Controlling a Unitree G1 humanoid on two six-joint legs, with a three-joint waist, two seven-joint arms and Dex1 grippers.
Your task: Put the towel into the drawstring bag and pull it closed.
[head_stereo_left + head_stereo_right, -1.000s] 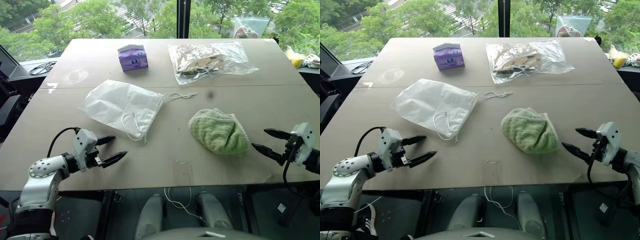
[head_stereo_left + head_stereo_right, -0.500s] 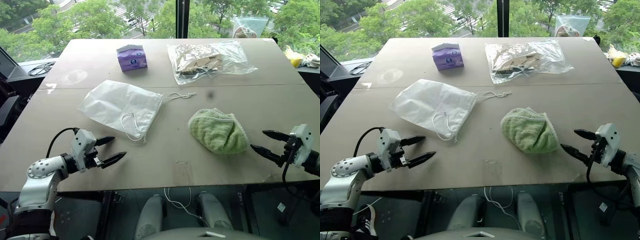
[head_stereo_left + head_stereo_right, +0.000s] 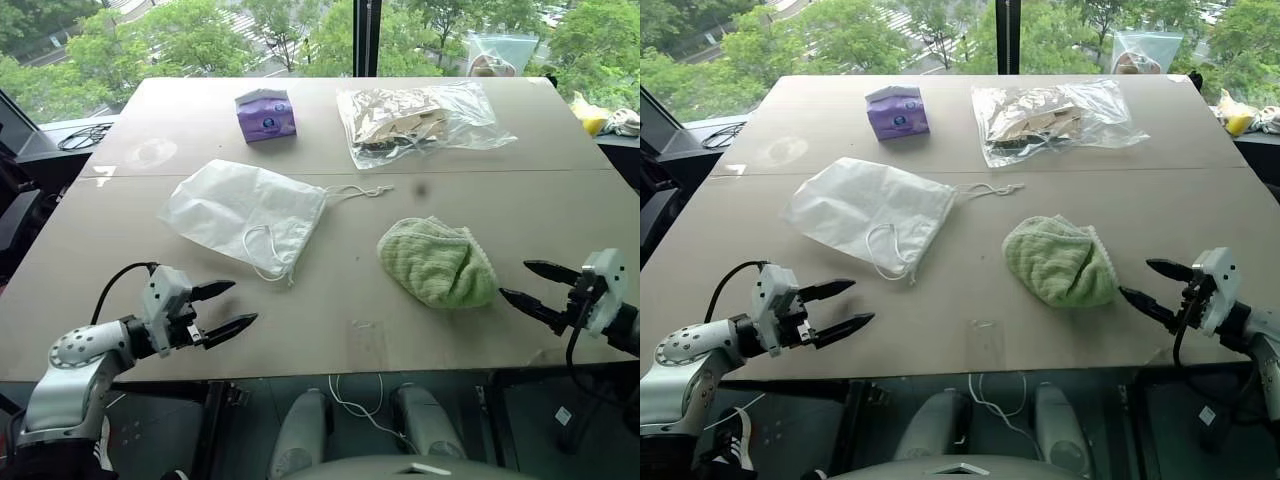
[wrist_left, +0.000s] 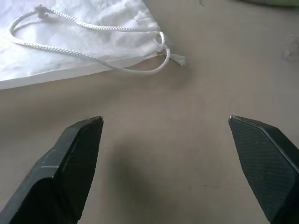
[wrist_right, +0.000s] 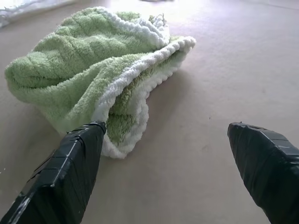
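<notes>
- Holding both claws wide and empty, I have them low over the near edge of the counter [image 3: 330,330], one at each side.
- My left claw [image 3: 226,308] hovers above bare counter, its two black fingers spread apart, pointing toward the middle; nothing sits between them.
- My right claw [image 3: 527,283] points inward too, its fingers [image 5: 70,168] splayed, with the nearer tip close beside the towel's edge; I cannot tell whether it touches.
- The towel [image 3: 437,262] lies crumpled in a loose green heap on the counter, right of centre, its pale border curling along the folded side that faces my right claw.
- The drawstring bag [image 3: 244,212] lies flat on the counter left of centre, apart from the towel, mouth turned toward the towel.
- Its white cord [image 4: 93,44] loops over the fabric near the mouth, and another strand trails out across the counter toward the middle.
- Farther back sit a purple tissue pack [image 3: 265,114] and a clear plastic bag [image 3: 420,120] with brown contents.
</notes>
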